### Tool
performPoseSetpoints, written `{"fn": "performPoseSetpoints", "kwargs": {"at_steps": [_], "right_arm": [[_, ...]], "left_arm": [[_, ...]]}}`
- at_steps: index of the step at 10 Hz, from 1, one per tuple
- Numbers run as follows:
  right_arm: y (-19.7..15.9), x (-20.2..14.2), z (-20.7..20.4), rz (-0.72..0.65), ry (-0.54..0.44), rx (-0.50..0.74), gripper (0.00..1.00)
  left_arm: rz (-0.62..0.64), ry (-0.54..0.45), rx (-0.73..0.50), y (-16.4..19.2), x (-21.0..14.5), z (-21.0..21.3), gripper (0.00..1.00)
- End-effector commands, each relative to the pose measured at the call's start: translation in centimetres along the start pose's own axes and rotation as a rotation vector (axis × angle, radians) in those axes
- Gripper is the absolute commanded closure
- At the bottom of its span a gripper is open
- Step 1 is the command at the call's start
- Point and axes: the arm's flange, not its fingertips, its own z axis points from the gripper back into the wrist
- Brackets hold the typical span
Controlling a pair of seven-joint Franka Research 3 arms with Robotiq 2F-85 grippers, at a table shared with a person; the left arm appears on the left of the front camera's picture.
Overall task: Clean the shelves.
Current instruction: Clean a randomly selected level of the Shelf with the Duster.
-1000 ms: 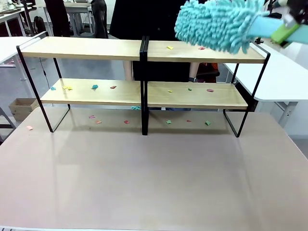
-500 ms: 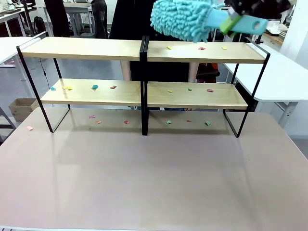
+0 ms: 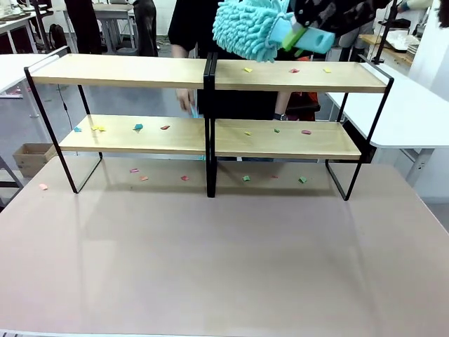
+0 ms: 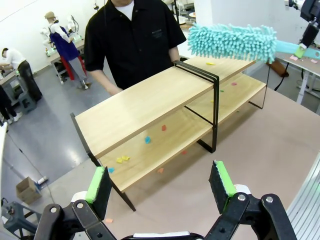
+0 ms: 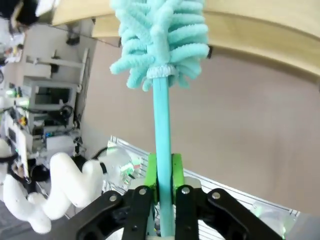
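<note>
The shelves [image 3: 119, 71] stand at the table's far side, two wooden tiers in a black frame, also seen as shelves [image 4: 150, 102]. Small coloured paper scraps [image 3: 247, 69] lie on the top board's right unit, with more scraps [image 3: 138, 127] on the lower board. A fluffy teal duster [image 3: 249, 28] hangs close over the top board near the middle join. My right gripper [image 3: 295, 35] is shut on its teal handle [image 5: 162, 125]. Whether the duster head [image 5: 160, 35] touches the wood I cannot tell. My left gripper [image 4: 159, 180] is open and empty, above the tabletop in front of the shelves.
A person in a black shirt [image 4: 135, 35] stands behind the shelves, one hand [image 3: 186, 98] low behind the left unit. More scraps [image 3: 245, 178] lie on the beige tabletop [image 3: 224, 260] under the rack. A white side table [image 3: 414, 119] stands at the right.
The duster and my right gripper have swept left along the top board, from its right end to the middle join. The person's hand has appeared behind the left unit.
</note>
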Motion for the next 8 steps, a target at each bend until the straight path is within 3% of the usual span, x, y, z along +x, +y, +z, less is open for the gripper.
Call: {"fn": "performPoseSetpoints", "kwargs": {"at_steps": [1,4,8], "right_arm": [[0.0,0.1,-1.2,-0.069,-0.062,-0.047,0.87],[-2.0,0.0,-2.3,-0.129,-0.016,-0.122,0.87],[-3.8,0.3,-4.3,-0.152,0.128,-0.139,0.87]], "left_arm": [[-0.002,-0.003,0.005,0.0,-0.1,0.0,0.0],[-0.002,-0.003,0.005,0.0,-0.1,0.0,0.0],[-0.002,-0.003,0.005,0.0,-0.1,0.0,0.0]]}}
